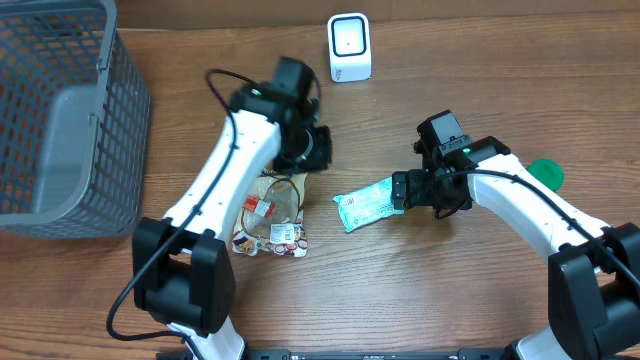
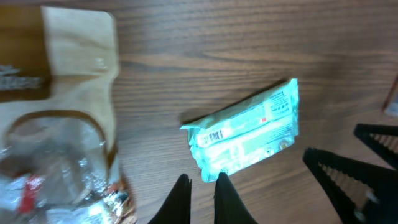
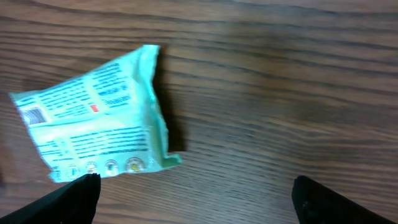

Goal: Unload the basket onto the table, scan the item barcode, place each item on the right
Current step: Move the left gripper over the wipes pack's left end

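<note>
The item is a mint-green packet lying flat on the wooden table, with a barcode printed near its left end. My right gripper is at the packet's right end and stands open. In the right wrist view the packet lies just ahead of the left fingertip, and nothing is between the fingers. My left gripper is shut on nothing and hovers just left of the packet. The white scanner stands at the back of the table.
A grey wire basket fills the left side. A clear and brown snack bag lies under the left arm, left of the packet. A green round object shows behind the right arm.
</note>
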Motion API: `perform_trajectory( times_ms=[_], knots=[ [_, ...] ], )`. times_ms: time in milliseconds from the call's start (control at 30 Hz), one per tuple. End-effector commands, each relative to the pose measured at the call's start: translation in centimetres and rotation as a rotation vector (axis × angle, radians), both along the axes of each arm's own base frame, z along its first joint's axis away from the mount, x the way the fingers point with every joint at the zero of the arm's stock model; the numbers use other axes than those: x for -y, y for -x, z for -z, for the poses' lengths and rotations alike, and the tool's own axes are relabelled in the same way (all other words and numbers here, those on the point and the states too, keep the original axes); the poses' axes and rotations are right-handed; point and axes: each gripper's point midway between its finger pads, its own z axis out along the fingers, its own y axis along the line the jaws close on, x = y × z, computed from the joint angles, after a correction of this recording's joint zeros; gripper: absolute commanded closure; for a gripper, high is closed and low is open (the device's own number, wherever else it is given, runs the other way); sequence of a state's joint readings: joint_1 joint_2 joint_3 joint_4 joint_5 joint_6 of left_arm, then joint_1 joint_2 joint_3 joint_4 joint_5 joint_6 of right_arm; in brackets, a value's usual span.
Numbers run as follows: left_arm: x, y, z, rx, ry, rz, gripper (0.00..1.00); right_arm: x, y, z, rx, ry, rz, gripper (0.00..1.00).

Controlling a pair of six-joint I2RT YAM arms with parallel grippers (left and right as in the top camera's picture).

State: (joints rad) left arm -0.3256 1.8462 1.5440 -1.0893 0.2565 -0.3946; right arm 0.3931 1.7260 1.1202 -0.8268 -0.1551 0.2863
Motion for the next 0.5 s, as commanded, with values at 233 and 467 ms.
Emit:
perform_trajectory(
  times_ms=[233,467],
  knots=[
    [2.2,3.0,5.0,-0.05,-0.023,-0.049,0.96,-2.9,0.0,-1.2,0.007,-0.167,-0.069,0.0],
    [3.3,2.8,6.7,-0.042,-0.012,-0.065,0.96,-3.1,0.0,-1.2,0.004,-0.179,-0.068,0.0]
  ],
)
